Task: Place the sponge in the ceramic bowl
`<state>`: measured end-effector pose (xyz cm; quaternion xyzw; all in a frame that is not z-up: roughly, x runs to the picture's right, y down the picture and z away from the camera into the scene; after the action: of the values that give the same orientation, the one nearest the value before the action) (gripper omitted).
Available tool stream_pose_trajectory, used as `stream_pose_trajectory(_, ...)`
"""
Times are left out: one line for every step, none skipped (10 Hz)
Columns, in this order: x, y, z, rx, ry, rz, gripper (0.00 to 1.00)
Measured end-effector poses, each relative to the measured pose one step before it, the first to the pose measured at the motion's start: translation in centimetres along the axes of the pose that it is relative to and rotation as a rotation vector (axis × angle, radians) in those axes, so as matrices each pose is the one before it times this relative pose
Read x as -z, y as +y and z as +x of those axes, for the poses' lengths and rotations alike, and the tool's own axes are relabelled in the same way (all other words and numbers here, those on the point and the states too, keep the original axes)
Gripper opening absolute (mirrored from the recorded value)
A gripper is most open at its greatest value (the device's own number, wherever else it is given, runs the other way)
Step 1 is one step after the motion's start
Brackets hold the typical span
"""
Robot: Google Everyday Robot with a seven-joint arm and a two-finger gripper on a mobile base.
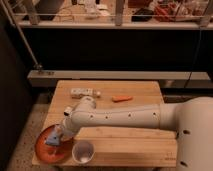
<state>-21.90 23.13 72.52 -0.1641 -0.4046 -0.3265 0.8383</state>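
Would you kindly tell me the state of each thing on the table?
Sponge: at the gripper, within the rim of the bowl.
Bowl: upright, under the gripper.
Gripper: low over the bowl.
Cup: upright, beside the bowl.
Packet: lying flat.
Orange item: lying flat.

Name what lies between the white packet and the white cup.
In the camera view, the robot's arm crosses between them; its hand hangs over the red bowl, at the blue sponge.
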Motion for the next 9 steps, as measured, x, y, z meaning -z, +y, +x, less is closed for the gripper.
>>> stream_pose_trajectory(-0.011, -0.017, 0.035, -0.00070, 0.00017, -0.00033, 0.39)
stream_pose_trajectory(-0.038, 0.035, 0.044, -0.00083, 0.00013, -0.00110, 0.39)
stream_pose_trajectory(-0.055, 0.035, -0.014, -0.00016, -0.00074, -0.00105, 0.39)
stream_pose_trajectory(-0.021, -0.002, -0.011, 0.00011, -0.00032, -0.00028, 0.39)
stream_pose_trajectory(-0.032, 0.030, -0.018, -0.00009, -0.00068, -0.00027, 0.39)
stream_pose_trajectory(-0.025, 0.004, 0.041, -0.00119, -0.00025, 0.00045, 0.39)
stream_pose_trajectory(0.004, -0.015, 0.019, -0.00010, 0.00020, 0.00097, 0.39)
stream_pose_trajectory(-0.017, 0.005, -0.002, 0.00018, -0.00016, 0.00022, 0.38)
stream_pose_trajectory(-0.057, 0.005, 0.034, -0.00181, -0.00044, 0.00038, 0.34)
